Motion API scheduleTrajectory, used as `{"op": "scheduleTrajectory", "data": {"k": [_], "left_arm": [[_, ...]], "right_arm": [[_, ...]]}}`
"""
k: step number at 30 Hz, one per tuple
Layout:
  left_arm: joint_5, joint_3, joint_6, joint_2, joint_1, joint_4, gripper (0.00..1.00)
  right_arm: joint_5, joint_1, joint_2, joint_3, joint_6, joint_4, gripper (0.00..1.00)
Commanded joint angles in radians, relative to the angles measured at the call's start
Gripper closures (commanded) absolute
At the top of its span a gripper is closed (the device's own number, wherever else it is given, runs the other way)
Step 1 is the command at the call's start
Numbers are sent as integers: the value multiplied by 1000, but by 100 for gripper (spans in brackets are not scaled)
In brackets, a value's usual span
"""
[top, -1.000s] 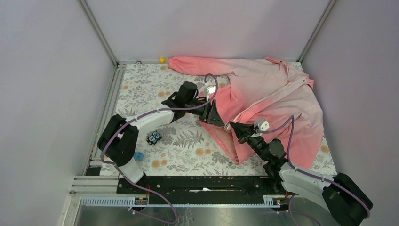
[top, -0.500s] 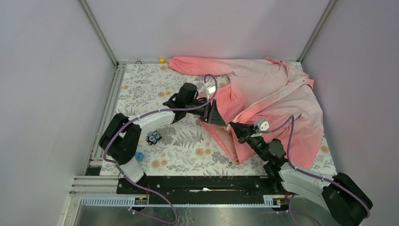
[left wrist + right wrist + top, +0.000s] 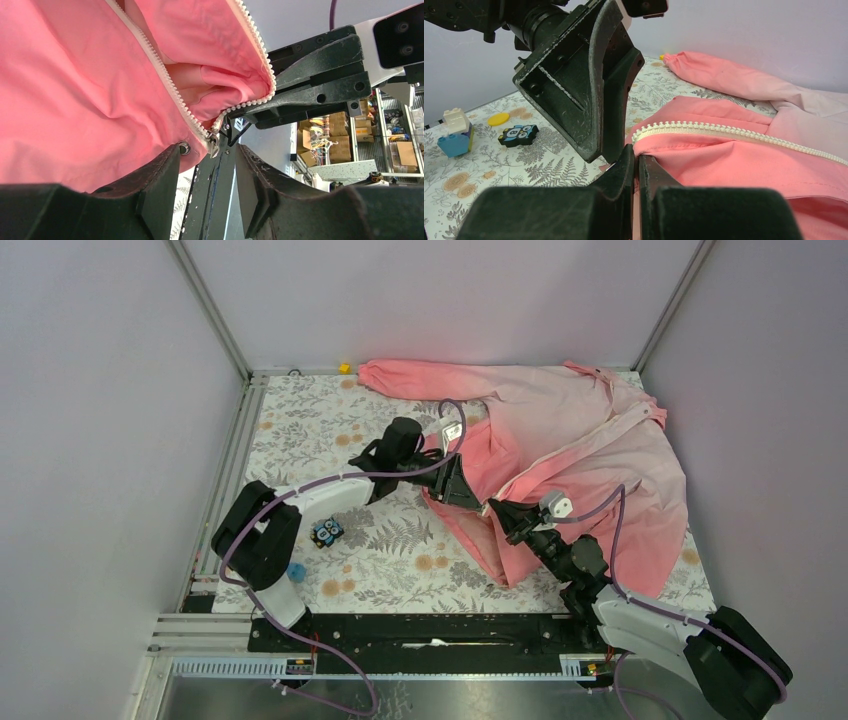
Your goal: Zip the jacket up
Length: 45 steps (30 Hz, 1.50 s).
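While the right gripper (image 3: 497,511) stays pinched shut on the jacket (image 3: 590,440) edge and holds it up, the left gripper (image 3: 460,488) comes a little closer, and its jaws, not together yet, draw in around the slider (image 3: 214,142) at the bottom of the zip (image 3: 155,60). I think grabbing the slider is next. Most of the jacket lies spread at the far right of the table (image 3: 400,560). A dark toy (image 3: 327,531) and a blue brick (image 3: 295,570) sit close together on the left, out of the way, but the two grippers are very close and could bump
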Motion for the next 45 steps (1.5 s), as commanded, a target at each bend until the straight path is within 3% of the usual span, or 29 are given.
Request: {"op": "scheduleTrajectory", "data": {"k": [1, 8, 12, 14, 16, 19, 22, 25, 28, 36, 45], "left_arm": [[17, 11, 42, -20, -8, 8, 55], [-62, 14, 111, -35, -3, -77, 39], [-193, -65, 158, -163, -10, -22, 32], [-288, -153, 173, -248, -11, 81, 3], [-401, -249, 215, -333, -24, 168, 1], [-570, -435, 351, -446, -97, 376, 3], [-746, -594, 625, -513, -235, 585, 7], [-793, -696, 860, -486, -308, 803, 21], [-837, -716, 970, -394, -339, 971, 37], [-971, -639, 1067, -169, -389, 1154, 57], [-1028, -618, 1070, -144, -403, 1192, 58]], "right_arm": [[4, 0, -7, -156, 2, 101, 100], [4, -1, -5, -157, 4, 102, 100], [4, 0, 0, -154, 6, 104, 100], [3, 0, 1, -153, 8, 104, 100], [4, 0, 2, -153, 9, 103, 100], [4, -1, 0, -153, 9, 101, 100], [4, -1, -3, -154, 9, 104, 100], [4, -1, -8, -156, 11, 104, 100], [4, 0, -14, -157, 9, 102, 100], [33, -1, -47, -163, 6, 81, 100], [23, 0, -24, -160, 6, 101, 100]]}}
